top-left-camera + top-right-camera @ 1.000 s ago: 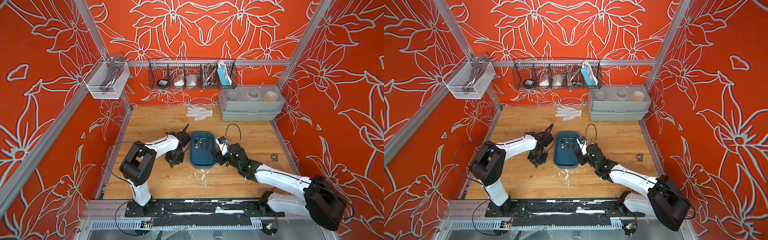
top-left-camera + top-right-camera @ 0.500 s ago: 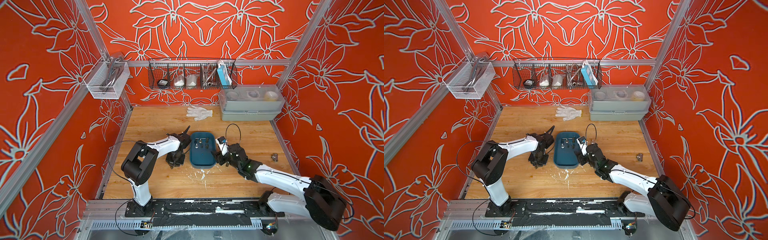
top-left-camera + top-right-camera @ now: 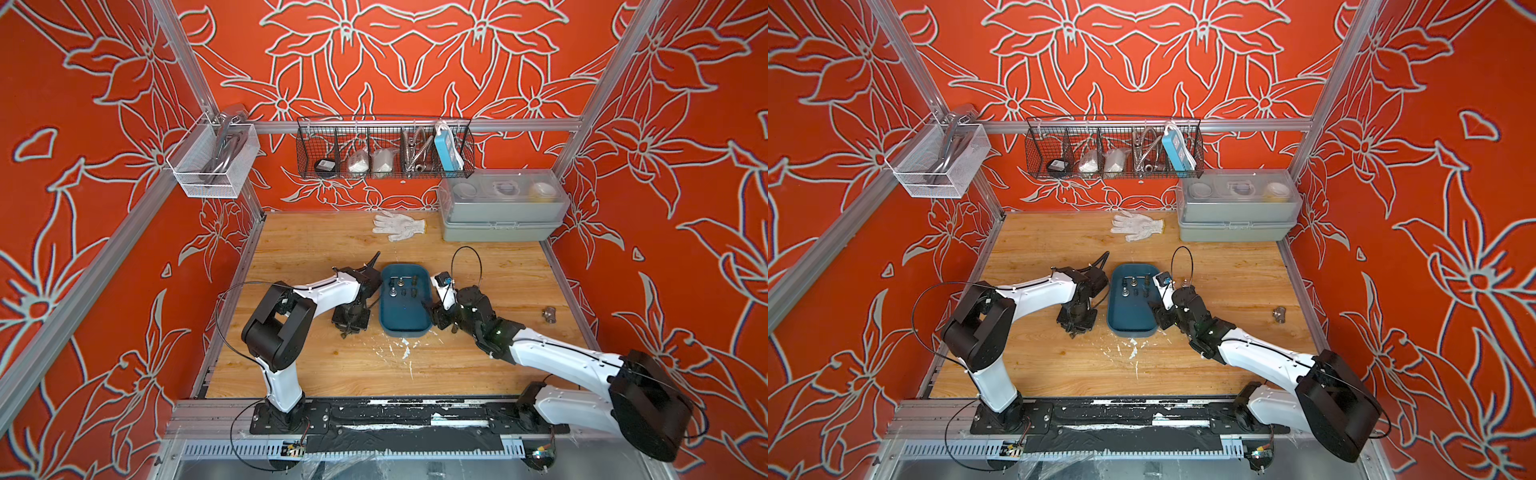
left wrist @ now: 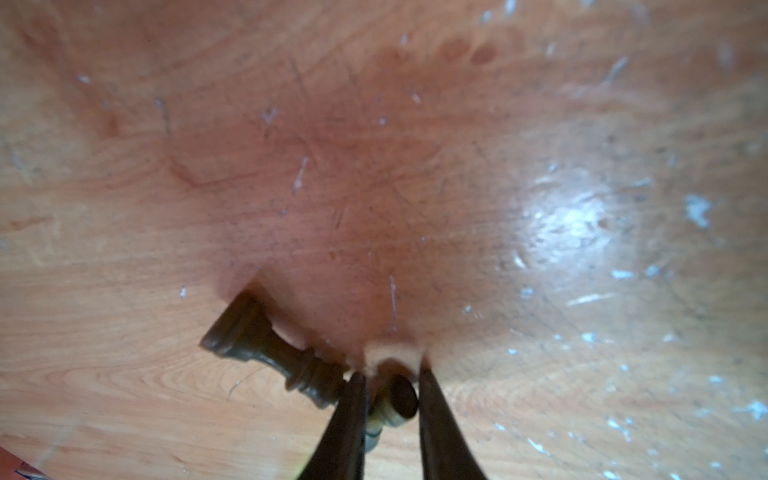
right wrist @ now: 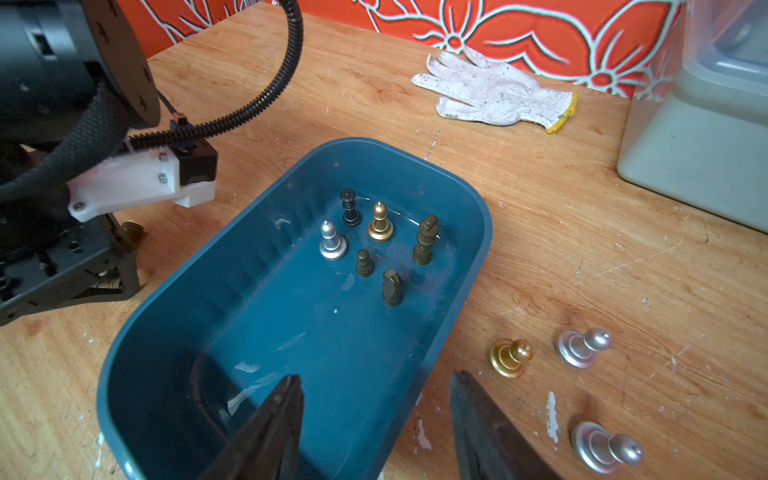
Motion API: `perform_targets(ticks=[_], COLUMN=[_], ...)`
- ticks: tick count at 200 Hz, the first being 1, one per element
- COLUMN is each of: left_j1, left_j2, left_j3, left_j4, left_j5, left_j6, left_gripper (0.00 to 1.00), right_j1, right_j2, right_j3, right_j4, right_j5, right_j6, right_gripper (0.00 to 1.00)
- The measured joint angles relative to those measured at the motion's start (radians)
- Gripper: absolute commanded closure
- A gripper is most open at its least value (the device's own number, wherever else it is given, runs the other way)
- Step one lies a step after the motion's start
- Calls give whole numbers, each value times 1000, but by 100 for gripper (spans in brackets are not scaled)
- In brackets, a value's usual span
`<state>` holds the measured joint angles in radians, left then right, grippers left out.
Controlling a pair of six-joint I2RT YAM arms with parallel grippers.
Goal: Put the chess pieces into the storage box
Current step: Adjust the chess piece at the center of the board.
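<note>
In both top views the left end effector (image 3: 348, 330) points down at the scuffed, paint-flecked wooden desk (image 3: 316, 365) just left of the shallow teal-blue plastic storage box (image 3: 405, 318). Its fingertips are hidden under its own black body. Only the left wrist view shows them, pinching a small brassy olive chess piece (image 4: 395, 405). A dark olive-brown turned chess piece (image 4: 270, 353) lies on its side against one finger.

The right wrist view resolves six pieces standing at the box's end nearer the back wall: a matte black piece (image 5: 350, 210), a glossy gold piece (image 5: 380, 224), a satin silver piece (image 5: 332, 243) and three dull olive pieces (image 5: 426, 241). The right end effector (image 5: 376, 378) is spread, straddling the box's near wall. Outside the box, beside that end effector, a shiny gold pawn (image 5: 509, 356), a silver pawn (image 5: 582, 347) and a second silver pawn (image 5: 604, 446) lie tipped over on the desk.
</note>
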<state>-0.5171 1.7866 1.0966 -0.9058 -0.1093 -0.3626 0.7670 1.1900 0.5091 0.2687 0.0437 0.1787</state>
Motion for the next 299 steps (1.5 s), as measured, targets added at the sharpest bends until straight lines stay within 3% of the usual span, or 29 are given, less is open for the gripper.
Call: perform_targets(ticks=[73, 188, 299], left_j1=[1, 7, 15], left_j2=[-19, -40, -123], left_j3=[-20, -46, -117], left_j4=[17, 48, 127], left_j5=[0, 18, 26], left_j6=[-3, -30, -51], left_gripper=[74, 85, 86], right_j1=[0, 0, 0], right_j2=[0, 0, 0], right_j3=[0, 0, 0], right_j4=[0, 0, 0], right_j5=[0, 0, 1], right_j6=[0, 0, 0], right_gripper=[39, 39, 39])
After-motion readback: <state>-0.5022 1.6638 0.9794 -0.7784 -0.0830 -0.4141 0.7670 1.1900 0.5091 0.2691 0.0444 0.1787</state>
